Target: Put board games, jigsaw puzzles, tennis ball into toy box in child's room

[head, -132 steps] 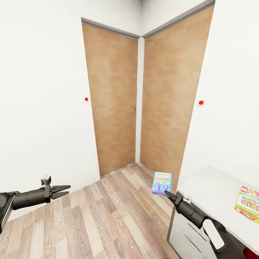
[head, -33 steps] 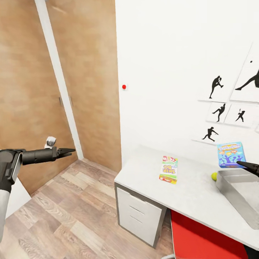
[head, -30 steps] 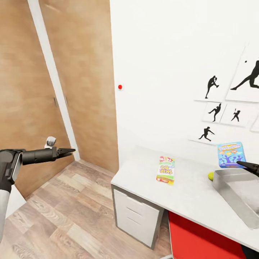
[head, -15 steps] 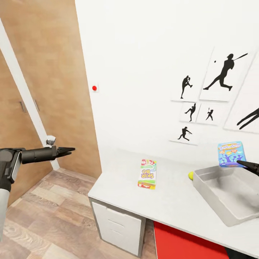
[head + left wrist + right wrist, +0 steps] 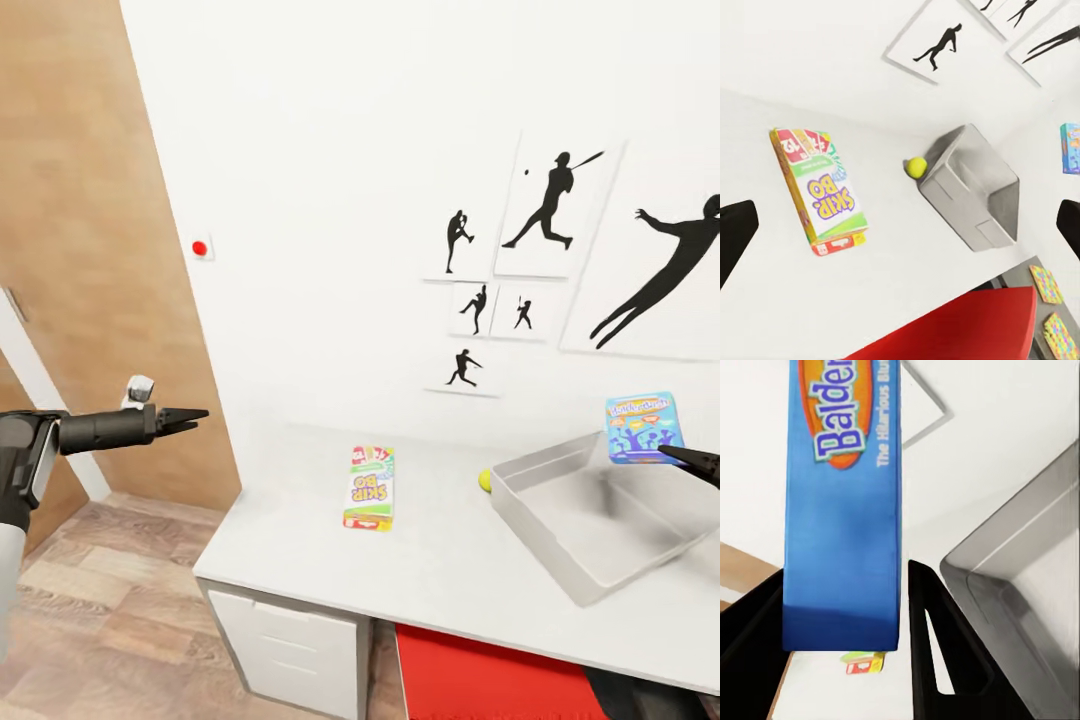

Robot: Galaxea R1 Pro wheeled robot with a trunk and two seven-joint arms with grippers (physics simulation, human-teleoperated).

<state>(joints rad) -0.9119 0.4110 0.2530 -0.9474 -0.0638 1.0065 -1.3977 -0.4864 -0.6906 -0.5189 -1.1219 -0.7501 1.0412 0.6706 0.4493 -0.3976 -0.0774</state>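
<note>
My right gripper [image 5: 688, 457] is shut on the blue board game [image 5: 644, 428], holding it upright in the air above the far side of the toy box [image 5: 535, 540]. In the right wrist view the blue board game [image 5: 844, 495] sits between both fingers, with the toy box [image 5: 1035, 585] to its right. The tennis ball [image 5: 485, 481] lies against the box's left corner. A white and green board game [image 5: 369, 487] lies flat on the table [image 5: 440, 560]. Two jigsaw puzzles [image 5: 1047, 283] lie on a lower section beyond. My left gripper [image 5: 192, 413] hangs open over the floor, left of the table.
A red chair [image 5: 480, 670] is tucked under the table beside the white drawer unit [image 5: 285, 640]. Black ball-player pictures [image 5: 545, 205] hang on the white wall behind. A wooden door [image 5: 90, 250] stands at the left, with wood-plank floor [image 5: 90, 600] below it.
The whole view has swung to the right, bringing the table and toy box toward the middle. Both arms keep their pose, and the blue board game stays in my right gripper.
</note>
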